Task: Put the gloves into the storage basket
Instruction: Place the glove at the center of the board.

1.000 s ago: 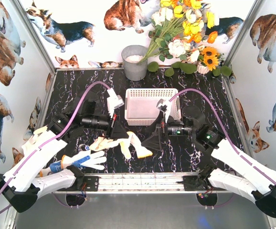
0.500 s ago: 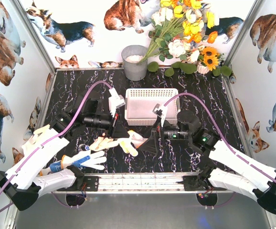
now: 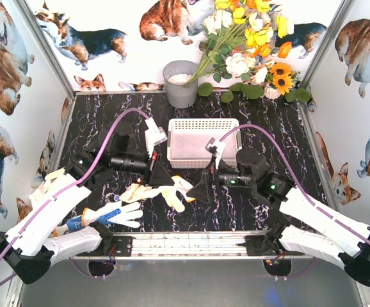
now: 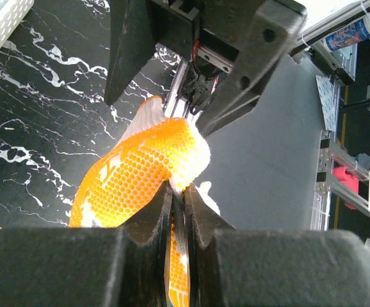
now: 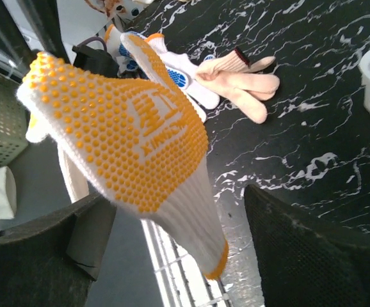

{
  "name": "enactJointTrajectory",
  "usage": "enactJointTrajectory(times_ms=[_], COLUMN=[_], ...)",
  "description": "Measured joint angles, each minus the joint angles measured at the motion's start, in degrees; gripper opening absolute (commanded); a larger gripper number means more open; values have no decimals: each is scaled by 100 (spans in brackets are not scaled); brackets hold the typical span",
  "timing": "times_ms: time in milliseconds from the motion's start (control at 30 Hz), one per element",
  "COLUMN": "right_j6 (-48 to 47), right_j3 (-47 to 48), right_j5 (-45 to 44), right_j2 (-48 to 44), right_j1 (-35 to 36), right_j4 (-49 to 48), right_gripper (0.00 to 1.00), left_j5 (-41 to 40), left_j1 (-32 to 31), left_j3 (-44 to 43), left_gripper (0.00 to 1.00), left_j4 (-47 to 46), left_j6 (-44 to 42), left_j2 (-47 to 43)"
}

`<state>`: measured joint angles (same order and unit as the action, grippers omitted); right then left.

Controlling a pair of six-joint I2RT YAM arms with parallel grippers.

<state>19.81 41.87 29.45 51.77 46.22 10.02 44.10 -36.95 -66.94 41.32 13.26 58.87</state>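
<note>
Gloves [image 3: 116, 214] like these are light, floppy knit, and your left gripper [image 4: 178, 192] is pinched shut on the orange-dotted glove [image 5: 127, 134] hanging just in front of the storage basket [image 3: 204, 123], right gripper [image 5: 178, 211] gaping around it, so I'd pinch bunched palm fabric.

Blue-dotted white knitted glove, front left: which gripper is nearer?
Left. The left gripper is just back and right of the blue-dotted glove, shut on an orange-dotted white glove; the right gripper is farther right.

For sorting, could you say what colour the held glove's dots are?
Orange on the glove; right wrist view.
</note>
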Motion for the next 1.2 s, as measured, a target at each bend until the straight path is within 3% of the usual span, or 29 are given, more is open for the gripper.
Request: enactJointTrajectory(times_ms=[33, 133, 200, 233, 267, 333, 433, 567, 900, 1200], right_j6=[35, 181, 284, 319, 365, 424, 466, 660, 1182, 1493], right_j3=[0, 0, 0, 0, 2, 11, 111, 581, 2236, 3285], right_j5=[9, 125, 208, 219, 203, 103, -267, -1150, -3289, -4721], right_j2=[42, 212, 328, 365, 382, 378, 378, 446, 1480, 2328], right_j1=[4, 15, 17, 20, 20, 20, 28, 28, 28, 68], right_j4=[-11, -92, -109, -85, -33, 177, 791, 2100, 5272, 6559], right_gripper=[63, 21, 3, 0, 0, 0, 0, 0, 0, 0], left_j5=[20, 17, -46, -136, -264, -627, -1296, -2146, -3611, -4328], left_j1=[0, 0, 0, 0, 0, 0, 17, 103, 863, 1565], left_j3=[4, 68, 120, 146, 175, 212, 278, 372, 638, 1191], left_gripper=[0, 0, 1, 9, 16, 44, 77, 100, 100, 100], left_j4=[-11, -35, 17, 48, 83, 157, 208, 219, 90, -251], left_j6=[2, 0, -26, -50, -74, -144, -208, -267, -365, -413], left_j2=[0, 0, 4, 4, 4, 2, -22, -48, -50, -350])
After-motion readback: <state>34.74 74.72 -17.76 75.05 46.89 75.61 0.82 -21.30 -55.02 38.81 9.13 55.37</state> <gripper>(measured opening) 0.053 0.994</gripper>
